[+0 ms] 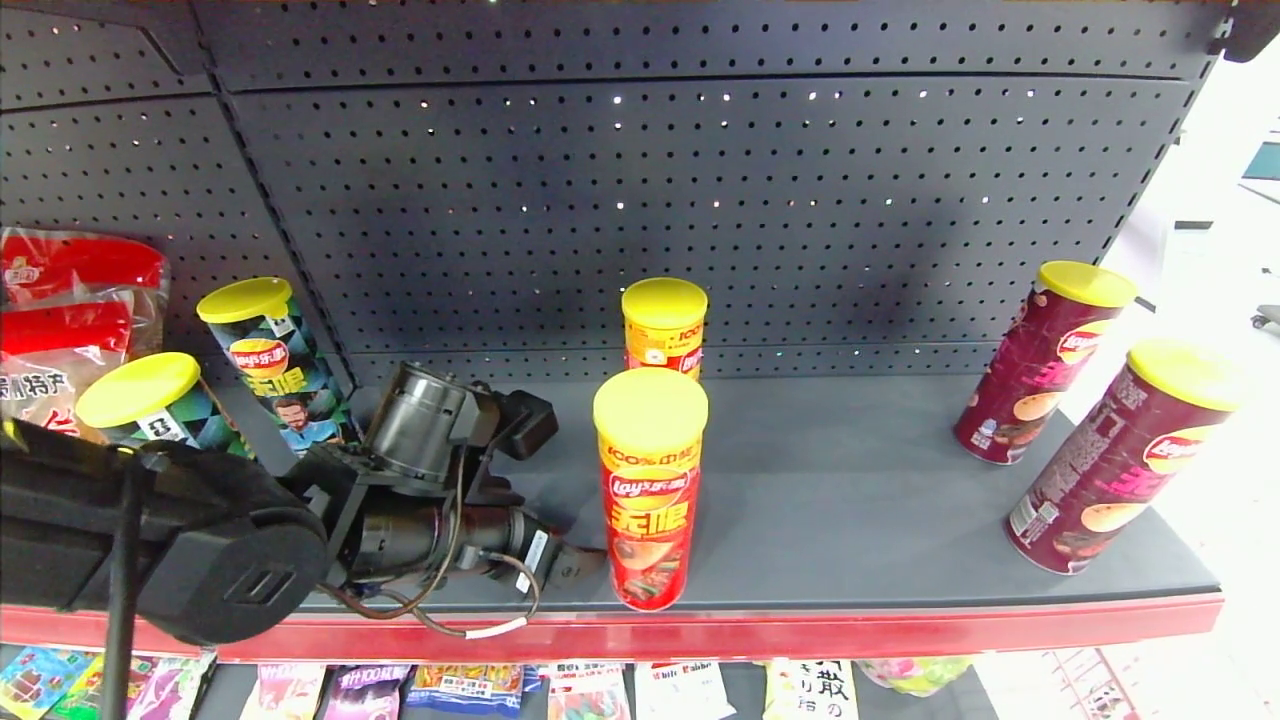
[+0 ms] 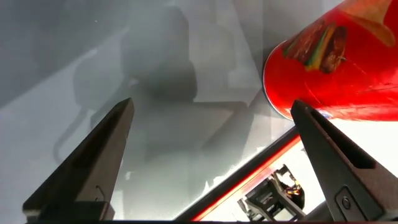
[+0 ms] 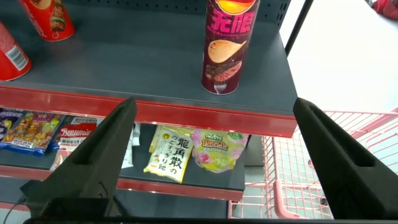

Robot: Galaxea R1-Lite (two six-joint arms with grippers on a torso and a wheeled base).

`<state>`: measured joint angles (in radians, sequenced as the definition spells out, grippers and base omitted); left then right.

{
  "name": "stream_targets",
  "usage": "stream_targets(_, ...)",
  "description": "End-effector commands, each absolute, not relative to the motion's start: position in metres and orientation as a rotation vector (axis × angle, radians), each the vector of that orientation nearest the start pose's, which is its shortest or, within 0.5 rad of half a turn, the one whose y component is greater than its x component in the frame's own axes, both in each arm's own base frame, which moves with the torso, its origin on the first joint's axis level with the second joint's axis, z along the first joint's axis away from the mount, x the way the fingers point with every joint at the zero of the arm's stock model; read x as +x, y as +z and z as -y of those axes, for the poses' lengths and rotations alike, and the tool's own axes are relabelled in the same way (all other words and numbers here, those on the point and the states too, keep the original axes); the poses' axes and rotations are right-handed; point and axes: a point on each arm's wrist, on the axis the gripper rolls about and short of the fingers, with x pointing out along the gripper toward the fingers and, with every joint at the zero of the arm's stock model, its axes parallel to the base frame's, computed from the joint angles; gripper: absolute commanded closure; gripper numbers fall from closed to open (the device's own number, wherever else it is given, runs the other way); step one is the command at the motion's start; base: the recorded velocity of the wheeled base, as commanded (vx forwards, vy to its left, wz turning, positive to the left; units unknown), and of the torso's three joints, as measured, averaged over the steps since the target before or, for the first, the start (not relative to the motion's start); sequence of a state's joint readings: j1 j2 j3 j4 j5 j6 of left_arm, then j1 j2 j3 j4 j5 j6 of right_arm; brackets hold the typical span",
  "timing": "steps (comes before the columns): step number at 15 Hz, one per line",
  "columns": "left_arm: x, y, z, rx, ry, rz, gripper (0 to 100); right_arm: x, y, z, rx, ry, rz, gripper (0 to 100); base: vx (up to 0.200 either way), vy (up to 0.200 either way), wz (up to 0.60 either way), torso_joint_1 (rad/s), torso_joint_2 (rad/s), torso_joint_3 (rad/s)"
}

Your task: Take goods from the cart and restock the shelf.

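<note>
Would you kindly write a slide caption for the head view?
Open left gripper beside the front red chip can on the grey shelf.

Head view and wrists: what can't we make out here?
- Cart: right wrist view, cut by the edge and a finger of the open right gripper; contents unseen.
- Front teal can: head view, lower body behind the left arm.
- Red can: left wrist view, top cut by edge; contact with open left gripper unclear.
- Lower packets: head view, cut by bottom edge.

Dark pegboard wall [image 1: 700, 200] meets bright pale floor [image 1: 1245, 560].
</note>
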<state>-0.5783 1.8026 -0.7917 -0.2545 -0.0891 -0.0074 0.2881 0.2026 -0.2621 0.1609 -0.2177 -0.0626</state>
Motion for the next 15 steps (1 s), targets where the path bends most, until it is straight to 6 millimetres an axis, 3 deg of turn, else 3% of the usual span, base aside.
stream_targets(1, 0.244, 0.119, 0.16, 0.173, -0.628, -0.738, 0, -0.02, 0.136, 0.011, -0.089, 0.074, -0.099, 0, 0.0, 0.0, 0.0, 0.0, 0.0, 0.0)
stream_targets(4, 0.229, 0.138, 0.134, 0.143, -0.583, -0.684, 0, -0.019, 0.134, 0.011, -0.093, 0.082, -0.104, 0, 0.0, 0.0, 0.0, 0.0, 0.0, 0.0)
stream_targets(7, 0.189, 0.173, 0.096, 0.093, -0.535, -0.539, 0, -0.018, 0.134, 0.009, -0.108, 0.13, -0.111, 0, 0.0, 0.0, 0.0, 0.0, 0.0, 0.0)
stream_targets(8, 0.158, 0.189, 0.077, 0.078, -0.518, -0.474, 0, -0.016, 0.136, 0.009, -0.114, 0.133, -0.125, 0, 0.0, 0.0, 0.0, 0.0, 0.0, 0.0)
stream_targets(11, 0.075, 0.211, 0.037, 0.068, -0.503, -0.398, 0, -0.007, 0.14, 0.006, -0.128, 0.133, -0.183, 0, 0.0, 0.0, 0.0, 0.0, 0.0, 0.0)
stream_targets(12, 0.059, 0.212, 0.029, 0.067, -0.482, -0.382, 0, -0.006, 0.14, 0.006, -0.13, 0.129, -0.192, 0, 0.0, 0.0, 0.0, 0.0, 0.0, 0.0)
stream_targets(13, 0.023, 0.209, 0.009, 0.067, -0.357, -0.35, 0, -0.004, 0.14, 0.005, -0.134, 0.116, -0.206, 0, 0.0, 0.0, 0.0, 0.0, 0.0, 0.0)
stream_targets(14, 0.014, 0.206, 0.004, 0.064, -0.317, -0.345, 0, -0.004, 0.14, 0.005, -0.135, 0.111, -0.209, 0, 0.0, 0.0, 0.0, 0.0, 0.0, 0.0)
stream_targets(15, -0.02, 0.191, -0.009, 0.028, -0.171, -0.324, 0, -0.002, 0.146, 0.006, -0.138, 0.04, -0.215, 0, 0.0, 0.0, 0.0, 0.0, 0.0, 0.0)
